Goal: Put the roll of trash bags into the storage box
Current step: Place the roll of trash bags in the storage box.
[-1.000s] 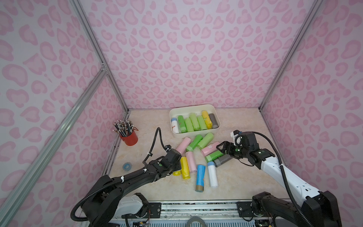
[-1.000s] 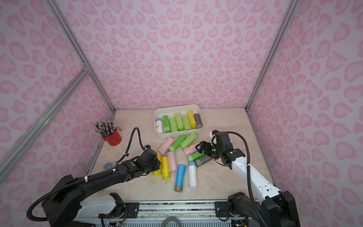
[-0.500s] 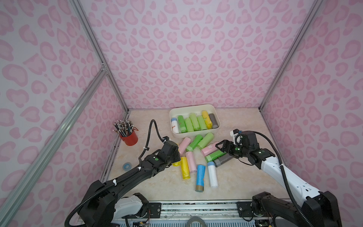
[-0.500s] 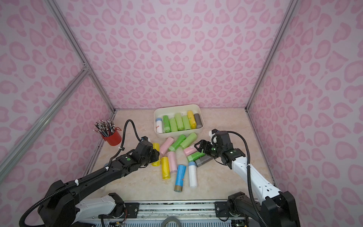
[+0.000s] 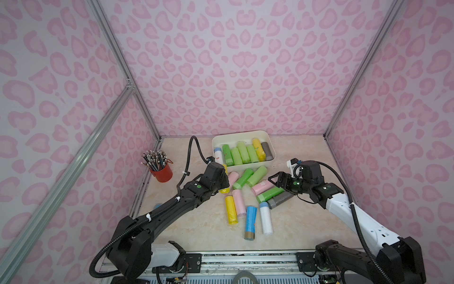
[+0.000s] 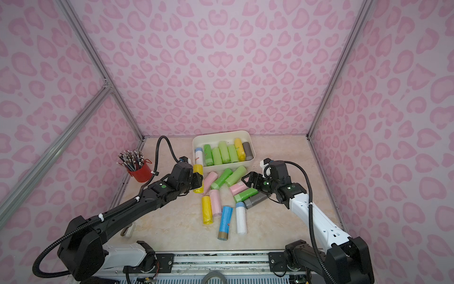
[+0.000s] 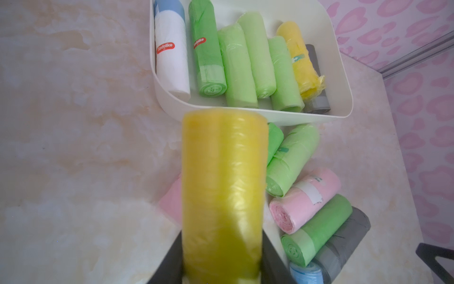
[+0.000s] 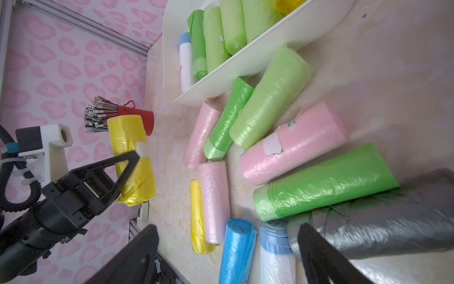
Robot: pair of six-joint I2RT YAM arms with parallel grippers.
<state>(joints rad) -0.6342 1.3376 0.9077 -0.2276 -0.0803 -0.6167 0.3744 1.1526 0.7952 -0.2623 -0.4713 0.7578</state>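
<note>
This is a robot test booth, probably in a lab: pink patterned walls (image 5: 233,73) on aluminium posts (image 5: 119,56) close in a small marble-look table (image 5: 201,231). The left arm (image 5: 172,207) and right arm (image 5: 344,209) are fixed to a metal rail (image 5: 245,257) at its front edge.

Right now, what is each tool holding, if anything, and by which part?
The left tool grips a yellow roll around its middle; the right tool is open, holding nothing.
</note>
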